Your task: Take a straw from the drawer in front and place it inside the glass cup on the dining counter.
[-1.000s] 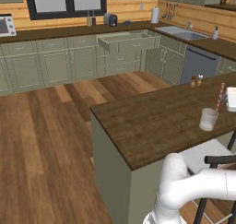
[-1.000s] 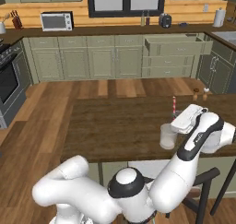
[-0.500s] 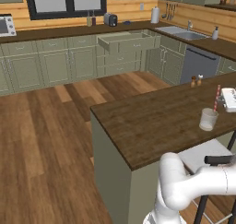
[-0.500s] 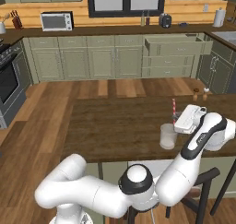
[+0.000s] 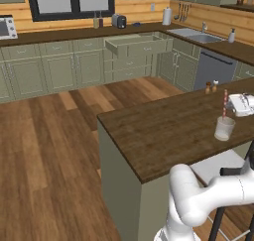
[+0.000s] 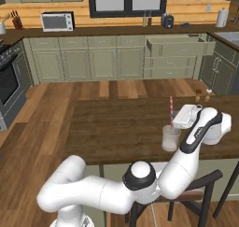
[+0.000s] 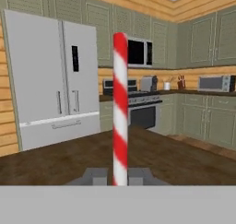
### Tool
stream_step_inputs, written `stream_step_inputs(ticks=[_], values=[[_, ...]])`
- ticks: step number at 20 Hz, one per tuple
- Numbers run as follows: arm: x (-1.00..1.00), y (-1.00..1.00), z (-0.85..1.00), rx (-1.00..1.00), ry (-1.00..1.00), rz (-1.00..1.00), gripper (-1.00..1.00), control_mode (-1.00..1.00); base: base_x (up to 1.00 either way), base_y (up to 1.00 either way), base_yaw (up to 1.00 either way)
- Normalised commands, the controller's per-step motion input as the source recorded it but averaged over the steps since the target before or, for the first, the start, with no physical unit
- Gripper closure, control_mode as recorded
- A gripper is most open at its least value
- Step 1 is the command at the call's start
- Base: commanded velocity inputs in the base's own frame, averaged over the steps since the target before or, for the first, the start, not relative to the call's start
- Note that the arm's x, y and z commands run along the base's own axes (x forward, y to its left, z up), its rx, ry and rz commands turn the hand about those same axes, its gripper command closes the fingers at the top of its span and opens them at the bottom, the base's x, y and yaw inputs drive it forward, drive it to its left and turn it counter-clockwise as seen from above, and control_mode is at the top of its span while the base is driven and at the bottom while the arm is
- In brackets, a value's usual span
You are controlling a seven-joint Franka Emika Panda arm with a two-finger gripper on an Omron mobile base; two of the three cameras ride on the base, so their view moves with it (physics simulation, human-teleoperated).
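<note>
Dining counter (image 5: 163,126) top dark matt wood; glass cup (image 5: 224,128) translucent; straw (image 7: 120,108) glossy red-white striped

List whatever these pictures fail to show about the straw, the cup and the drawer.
- Straw lower end: hand view, cut off by the bottom band; whether it is inside the glass cup is unclear in the right base view, too small.
- Gripper grip point: left base view, too small.
- Drawer interior: both base views, too far.
</note>
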Motion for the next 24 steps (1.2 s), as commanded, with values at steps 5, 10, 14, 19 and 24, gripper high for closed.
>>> stream_step_inputs(ticks=[5, 10, 14, 19, 24], values=[[0.15, 0.12, -0.37, 0.0, 0.03, 0.01, 1.0, -1.0, 0.0, 0.0, 0.0], [0.16, 0.0, -0.12, 0.0, 0.0, 0.0, 1.0, -1.0, 0.0, 0.0, 0.0], [0.16, 0.0, -0.17, 0.0, 0.0, 0.0, 1.0, -1.0, 0.0, 0.0, 0.0], [-0.23, 0.13, -0.16, 0.0, -0.03, 0.0, 1.0, -1.0, 0.0, 0.0, 0.0], [-0.26, 0.02, -0.06, 0.0, -0.03, 0.0, 1.0, -1.0, 0.0, 0.0, 0.0]])
